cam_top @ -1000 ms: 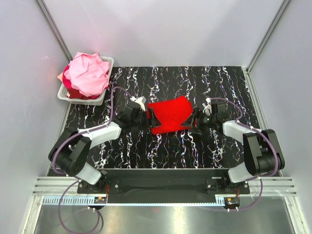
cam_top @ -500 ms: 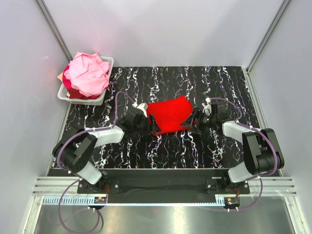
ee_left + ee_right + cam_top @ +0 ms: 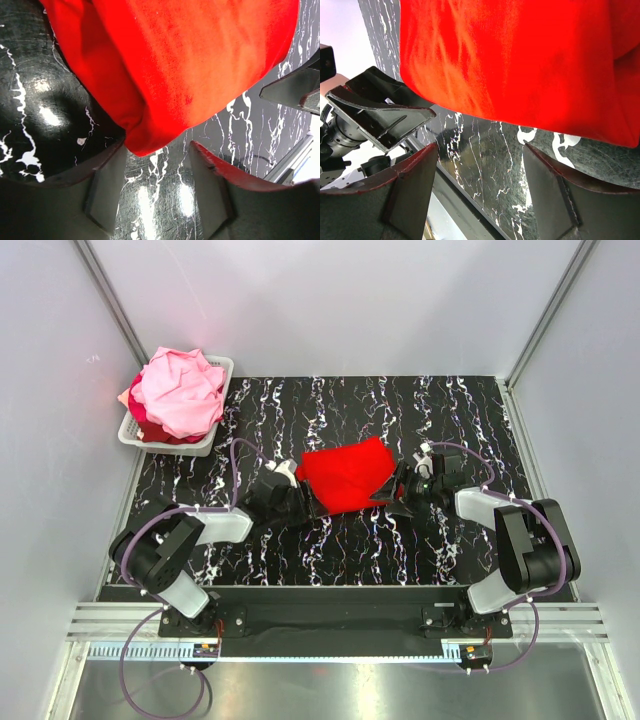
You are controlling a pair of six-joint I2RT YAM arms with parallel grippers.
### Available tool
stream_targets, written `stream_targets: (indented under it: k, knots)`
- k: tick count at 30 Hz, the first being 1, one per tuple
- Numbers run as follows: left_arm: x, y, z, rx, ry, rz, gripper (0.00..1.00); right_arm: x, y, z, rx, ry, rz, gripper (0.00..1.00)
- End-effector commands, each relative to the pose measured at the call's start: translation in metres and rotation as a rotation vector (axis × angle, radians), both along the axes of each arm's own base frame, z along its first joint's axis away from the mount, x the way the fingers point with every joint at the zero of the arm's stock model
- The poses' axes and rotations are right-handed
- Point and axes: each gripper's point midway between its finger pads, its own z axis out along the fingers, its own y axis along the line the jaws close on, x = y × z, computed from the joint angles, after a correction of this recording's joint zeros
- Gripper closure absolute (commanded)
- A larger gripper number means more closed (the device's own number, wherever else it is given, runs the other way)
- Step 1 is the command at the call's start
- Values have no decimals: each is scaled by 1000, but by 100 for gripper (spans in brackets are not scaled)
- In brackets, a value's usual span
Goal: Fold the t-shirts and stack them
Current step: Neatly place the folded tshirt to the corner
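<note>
Between the jaw tips of the left gripper [image 3: 157,150] now sits the near corner of the red t-shirt [image 3: 345,475]. That arm has slid in, its jaws narrowing but not yet pinching. Opposite, the right gripper [image 3: 480,147] gapes empty at the other near corner, so a fold looks imminent.

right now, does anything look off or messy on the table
Nothing damaged or spilled. The red t-shirt lies askew mid-table. The pink t-shirts bulge in a crumpled heap over the rim of the white basket.
</note>
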Motion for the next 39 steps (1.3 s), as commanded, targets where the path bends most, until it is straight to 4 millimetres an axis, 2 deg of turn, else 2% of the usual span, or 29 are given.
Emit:
stream_targets:
  k: [1, 10, 13, 18, 23, 30, 37, 38, 39]
  knots:
    - [12, 0, 15, 10, -75, 18, 40, 3, 4, 4, 12, -31, 15, 24]
    - [18, 28, 19, 182, -127, 56, 36, 4, 5, 1, 15, -20, 17, 25]
    - [21, 25, 23, 166, -145, 52, 36, 4, 5, 1, 16, -20, 16, 25]
    - [29, 6, 38, 78, -194, 29, 36, 5, 6, 0, 19, -16, 21, 25]
    - [33, 0, 45, 60, -215, 26, 36, 4, 6, 0, 21, -11, 22, 25]
    - [34, -6, 38, 39, -196, 25, 38, 5, 6, -1, 22, -11, 23, 25]
    - [31, -15, 36, -29, -188, 12, 58, 5, 6, -1, 22, -12, 26, 25]
    - [32, -16, 37, -34, -189, 17, 65, 5, 7, -2, 23, -9, 27, 25]
    - [31, -15, 36, -39, -185, 27, 68, 5, 7, -1, 24, -10, 26, 25]
